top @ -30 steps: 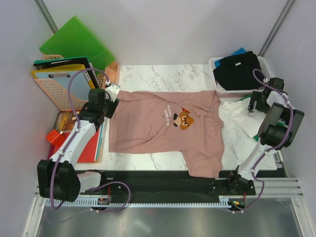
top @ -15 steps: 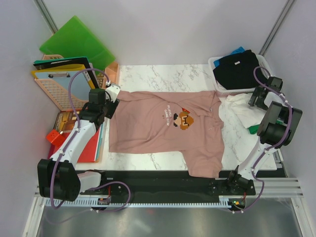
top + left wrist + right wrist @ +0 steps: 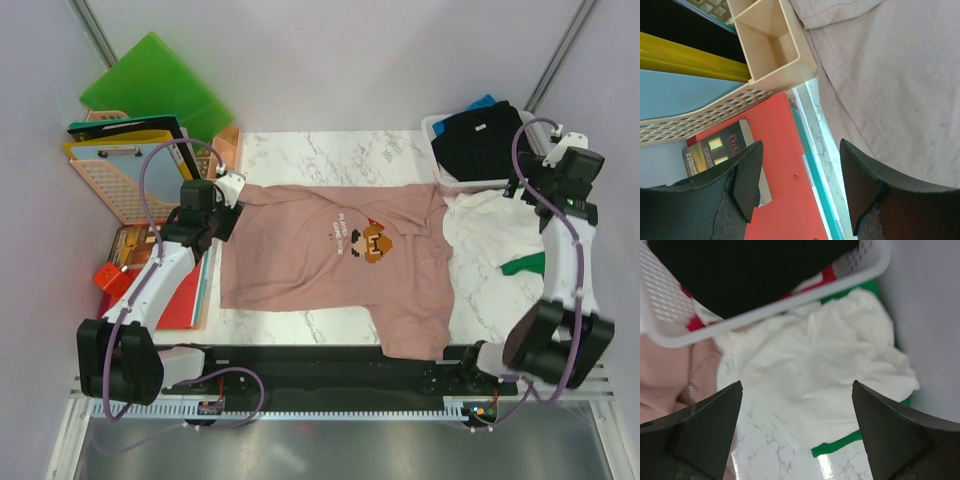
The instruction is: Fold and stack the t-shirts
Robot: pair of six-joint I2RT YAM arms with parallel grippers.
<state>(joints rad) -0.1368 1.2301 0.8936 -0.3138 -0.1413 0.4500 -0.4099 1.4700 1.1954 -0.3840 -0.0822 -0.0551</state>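
**While both pincers hang open, the pink shirt waits flat for its first fold**

Since neither pincer grips any cloth, the fold on the pink t-shirt [image 3: 335,255] looks not yet begun. It lies spread face-up on the marble counter [image 3: 330,150] between the two arms. Its long axis seems to run across the counter from arm to arm, with the straight hem toward the left arm and the collar and sleeves toward the right.

The left pincer [image 3: 800,165] is released, its jaws parted and empty. It hovers at the far hem corner of the pink shirt. In the left wrist view the pink cloth lies under and beyond one finger, while the other finger hangs over the red folder [image 3: 785,200] on the counter. The beige tray [image 3: 770,45] sits just ahead of it.

The right pincer [image 3: 797,390] is also released, spread wide with nothing between its jaws. Directly below it lies the crumpled white t-shirt [image 3: 815,375], with a green t-shirt [image 3: 835,446] peeking out from underneath. The white basket [image 3: 765,305] holding a black t-shirt [image 3: 480,140] sits just beyond. From this pincer, the pink shirt's collar end lies off toward the left arm, near but not beneath it.

My judgement is that the left pincer is the nearer one for the next grasp. It need only drop onto the hem corner beside its finger, while the right must first come across to the collar end.
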